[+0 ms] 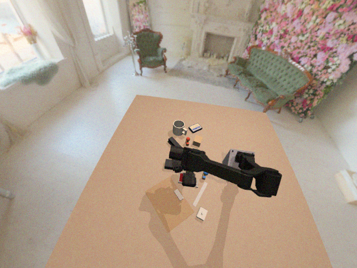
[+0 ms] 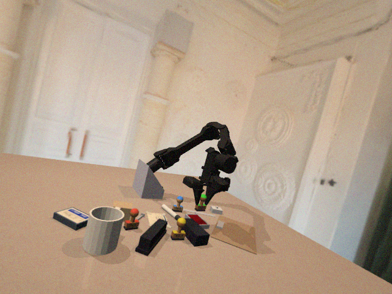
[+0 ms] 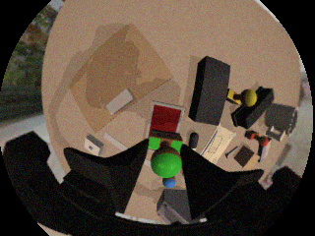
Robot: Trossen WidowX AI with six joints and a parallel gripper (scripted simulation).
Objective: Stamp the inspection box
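Green-knobbed stamp [image 2: 201, 203] [image 3: 166, 162] is grasped between fingers of gripper [image 1: 189, 179] [image 2: 201, 202] [image 3: 164, 145], knob upward. Stamp is held near red ink pad [image 1: 181, 177] [image 2: 196, 220] [image 3: 165, 119]; whether pad is touched, cannot be told. Card [image 2: 155, 218] [image 3: 218, 144] is laid between pad and red-knobbed stamp [image 1: 187, 140] [image 2: 133, 218] [image 3: 258, 138]. Blue-knobbed stamp [image 1: 204, 175] [image 2: 179, 204] [image 3: 168, 182] is stood nearby. Yellow-knobbed stamp [image 2: 179, 229] [image 3: 246, 97] is placed beside black block [image 1: 170, 163] [image 2: 196, 232] [image 3: 210, 90].

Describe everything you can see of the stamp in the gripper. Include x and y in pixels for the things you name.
The green stamp [image 2: 203, 203] [image 3: 165, 163] has a round green knob, a brown, wood-like neck and a brown base with green on it. It is upright, knob uppermost, clamped between the gripper's fingers [image 2: 201, 204], near the red ink pad [image 2: 198, 219] [image 3: 165, 118]. Its underside and any lettering cannot be made out.
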